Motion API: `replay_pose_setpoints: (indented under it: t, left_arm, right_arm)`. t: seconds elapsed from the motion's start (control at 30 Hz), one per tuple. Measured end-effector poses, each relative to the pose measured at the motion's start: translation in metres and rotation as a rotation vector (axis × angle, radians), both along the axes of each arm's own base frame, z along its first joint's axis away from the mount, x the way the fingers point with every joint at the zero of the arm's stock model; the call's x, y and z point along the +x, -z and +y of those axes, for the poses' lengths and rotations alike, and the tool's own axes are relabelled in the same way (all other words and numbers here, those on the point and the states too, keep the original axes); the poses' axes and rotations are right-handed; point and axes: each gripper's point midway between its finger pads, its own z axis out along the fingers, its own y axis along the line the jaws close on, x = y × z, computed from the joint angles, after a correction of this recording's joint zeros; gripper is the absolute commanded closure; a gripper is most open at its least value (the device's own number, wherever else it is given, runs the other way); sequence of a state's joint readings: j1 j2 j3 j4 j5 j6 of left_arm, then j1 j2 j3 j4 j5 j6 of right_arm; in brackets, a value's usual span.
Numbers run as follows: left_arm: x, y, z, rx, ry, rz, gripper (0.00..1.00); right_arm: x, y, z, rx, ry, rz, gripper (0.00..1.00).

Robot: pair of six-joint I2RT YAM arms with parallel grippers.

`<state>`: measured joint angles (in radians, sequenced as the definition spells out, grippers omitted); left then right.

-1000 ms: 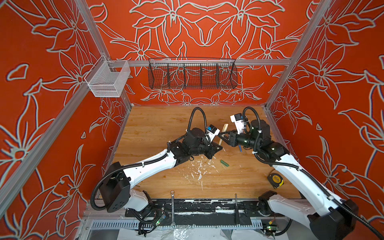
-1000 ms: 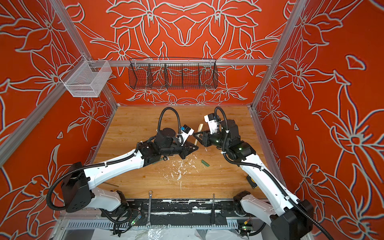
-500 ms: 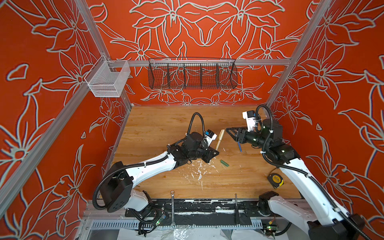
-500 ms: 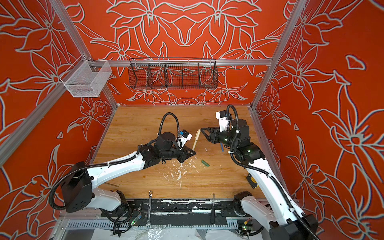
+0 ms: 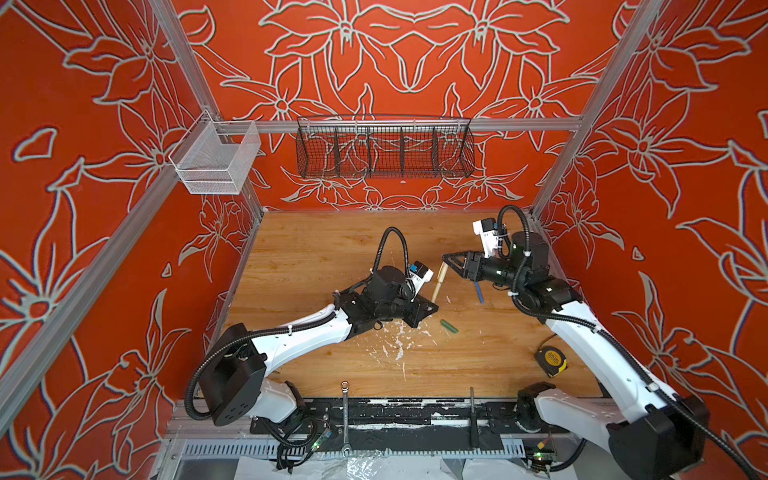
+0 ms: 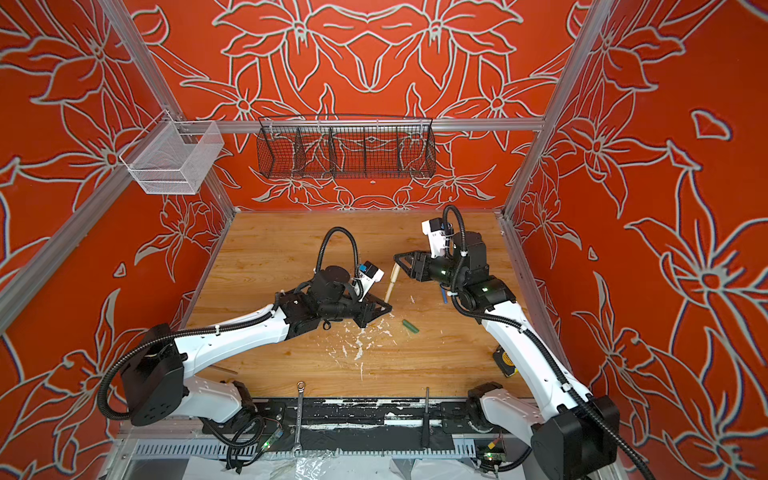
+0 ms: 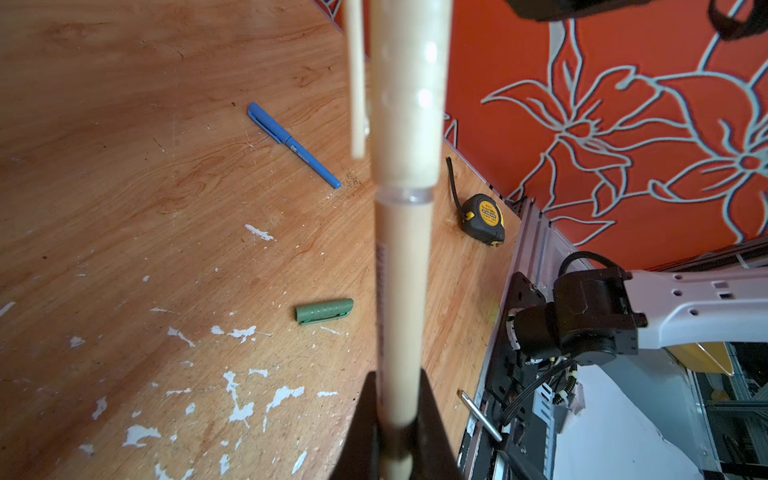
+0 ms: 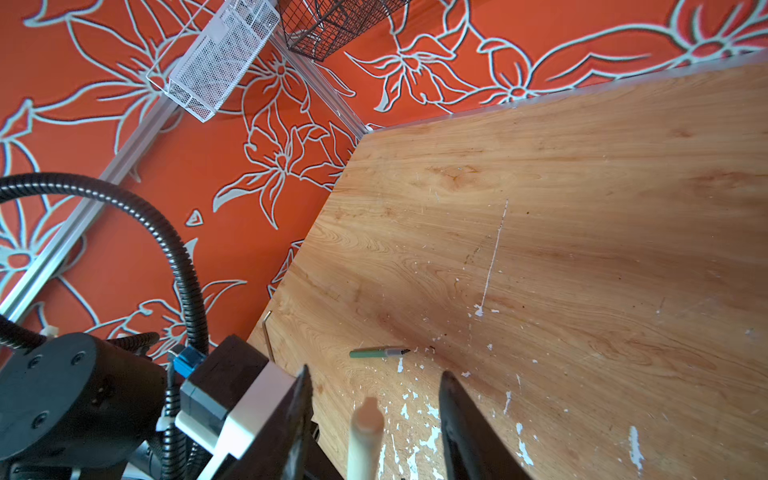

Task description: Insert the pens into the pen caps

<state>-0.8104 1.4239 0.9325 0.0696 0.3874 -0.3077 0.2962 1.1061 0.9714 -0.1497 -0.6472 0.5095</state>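
Note:
My left gripper (image 5: 434, 306) (image 7: 397, 378) is shut on the lower end of a tan pen (image 5: 437, 286) (image 7: 401, 291), which tilts up off the table. A tan cap (image 7: 409, 95) sits on the pen's upper end. My right gripper (image 5: 446, 258) (image 8: 376, 372) is open just beyond that capped end (image 8: 368, 409), which shows between its fingers untouched. A blue pen (image 5: 479, 291) (image 7: 291, 143) with its cap on lies below the right wrist. On the table right of the left gripper lies a green cap (image 5: 449, 326) (image 7: 324, 311). The uncapped green pen (image 8: 376, 353) appears only in the right wrist view.
A yellow-and-black tape measure (image 5: 550, 360) (image 7: 484, 218) sits near the right arm. A silver wrench (image 5: 345, 411) and a dark rod (image 5: 472, 415) lie on the front rail. White paint flecks (image 5: 395, 345) dot the wooden table. Wire baskets (image 5: 384, 147) hang on the back wall.
The right gripper opened wider, drew back to the right and then moved in again toward the tan cap end. The left gripper kept the capped tan pen and shifted slightly toward the front.

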Motion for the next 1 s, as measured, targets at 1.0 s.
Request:
replay_pose_setpoints:
  t: [1.0]
  left_arm:
    - [0.0, -0.003, 0.0, -0.004, 0.005, -0.017, 1.0]
  right_arm:
    - [0.0, 0.005, 0.021, 0.03, -0.072, 0.018, 0.76]
